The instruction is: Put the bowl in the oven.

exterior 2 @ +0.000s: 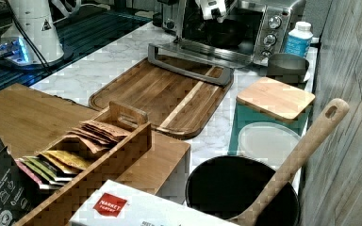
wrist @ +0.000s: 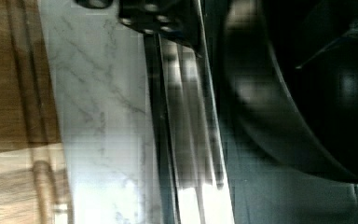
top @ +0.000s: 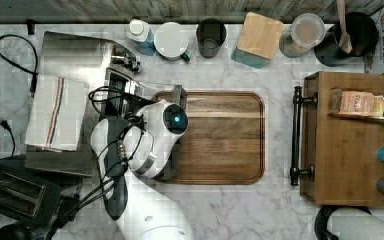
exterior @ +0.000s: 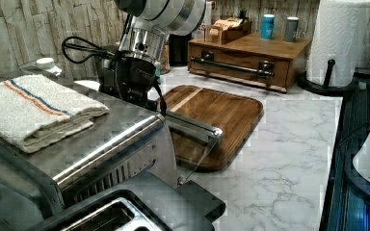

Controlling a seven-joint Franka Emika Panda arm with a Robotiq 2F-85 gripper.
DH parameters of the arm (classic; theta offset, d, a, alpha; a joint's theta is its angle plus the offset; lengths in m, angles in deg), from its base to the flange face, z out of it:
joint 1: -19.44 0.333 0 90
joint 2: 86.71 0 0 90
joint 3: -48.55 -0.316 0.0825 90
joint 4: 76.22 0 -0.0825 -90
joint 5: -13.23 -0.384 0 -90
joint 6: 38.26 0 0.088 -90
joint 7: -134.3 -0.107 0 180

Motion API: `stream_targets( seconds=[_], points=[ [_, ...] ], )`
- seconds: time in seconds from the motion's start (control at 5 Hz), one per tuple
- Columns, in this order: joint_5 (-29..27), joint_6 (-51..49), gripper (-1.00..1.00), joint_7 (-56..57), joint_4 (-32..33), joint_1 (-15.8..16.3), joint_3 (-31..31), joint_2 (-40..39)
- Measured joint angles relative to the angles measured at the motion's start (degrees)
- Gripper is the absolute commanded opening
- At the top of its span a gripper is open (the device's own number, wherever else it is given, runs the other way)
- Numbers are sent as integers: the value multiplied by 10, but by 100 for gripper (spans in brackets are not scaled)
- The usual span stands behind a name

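- The arm [top: 155, 140] reaches down over the oven's [exterior 2: 245, 28] dropped door [exterior 2: 193, 59]; its gripper holds nothing.
- A black bowl [wrist: 326, 88] sits inside; the cutting board [top: 220, 137] lies just beside.

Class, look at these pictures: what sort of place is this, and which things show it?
Most likely a kitchen counter: a marble worktop bears a steel toaster oven with its door dropped open, a wooden cutting board and a two-slot toaster.

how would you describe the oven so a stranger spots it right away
Start at the wooden cutting board on the marble counter. The oven stands at its far end in the right view, door dropped open. It is boxy stainless steel with knobs, unlike the smaller black toaster.
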Motion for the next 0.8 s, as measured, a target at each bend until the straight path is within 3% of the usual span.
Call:
stream_targets(
  seconds=[0.8],
  points=[
    [-7, 1, 100, -31, 0, 0, 62, 80]
  ],
)
